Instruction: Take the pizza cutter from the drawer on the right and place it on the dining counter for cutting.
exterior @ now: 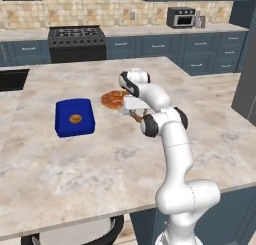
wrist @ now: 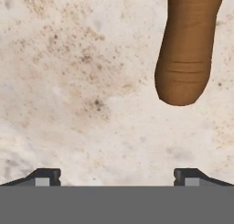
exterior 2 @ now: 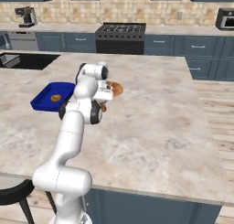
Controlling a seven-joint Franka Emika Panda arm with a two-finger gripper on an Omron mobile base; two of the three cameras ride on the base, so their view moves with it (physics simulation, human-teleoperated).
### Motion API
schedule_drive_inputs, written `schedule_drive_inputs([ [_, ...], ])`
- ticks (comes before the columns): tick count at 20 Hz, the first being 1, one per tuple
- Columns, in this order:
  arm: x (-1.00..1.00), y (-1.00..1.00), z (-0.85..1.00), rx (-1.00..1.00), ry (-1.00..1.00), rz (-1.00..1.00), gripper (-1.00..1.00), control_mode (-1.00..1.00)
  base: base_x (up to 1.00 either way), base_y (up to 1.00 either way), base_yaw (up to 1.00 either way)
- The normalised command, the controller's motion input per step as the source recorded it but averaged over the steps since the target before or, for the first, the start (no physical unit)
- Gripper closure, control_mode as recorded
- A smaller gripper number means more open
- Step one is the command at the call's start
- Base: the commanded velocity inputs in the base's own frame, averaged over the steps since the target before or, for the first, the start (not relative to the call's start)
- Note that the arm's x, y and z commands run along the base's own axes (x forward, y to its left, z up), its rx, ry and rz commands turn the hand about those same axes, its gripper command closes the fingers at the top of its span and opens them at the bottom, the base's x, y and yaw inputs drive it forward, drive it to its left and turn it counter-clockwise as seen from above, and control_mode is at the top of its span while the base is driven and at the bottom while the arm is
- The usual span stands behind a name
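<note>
Small pizza cutter with brown wooden handle (wrist: 185, 49) seen lying on wide beige marbled stone surface (exterior: 100, 159), beside round orange-brown pizza (exterior: 114, 99), right of blue tray (exterior: 75, 117). Hand (wrist: 117, 176) released, tips spread wide, nothing grasped, poised over cutter handle. Placement judged done; only arm withdrawal judged left. Drawer state cannot be told.

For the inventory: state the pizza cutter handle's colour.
Brown, wood-like; the pizza cutter handle shows best in the hand view.
</note>
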Motion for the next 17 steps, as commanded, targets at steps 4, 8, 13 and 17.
schedule_drive_inputs([
  [4,-1.00,-0.02,0.19,0.00,-0.44,0.00,-1.00,-1.00,0.00,0.00,0.00],
  [8,-1.00,-0.01,0.16,0.00,-0.43,0.00,-1.00,-1.00,0.00,0.00,0.00],
  [13,-1.00,-0.08,0.23,0.00,-0.43,0.00,-1.00,-1.00,0.00,0.00,0.00],
  [17,-1.00,-0.18,0.36,0.00,-0.38,0.00,-1.00,-1.00,0.00,0.00,0.00],
])
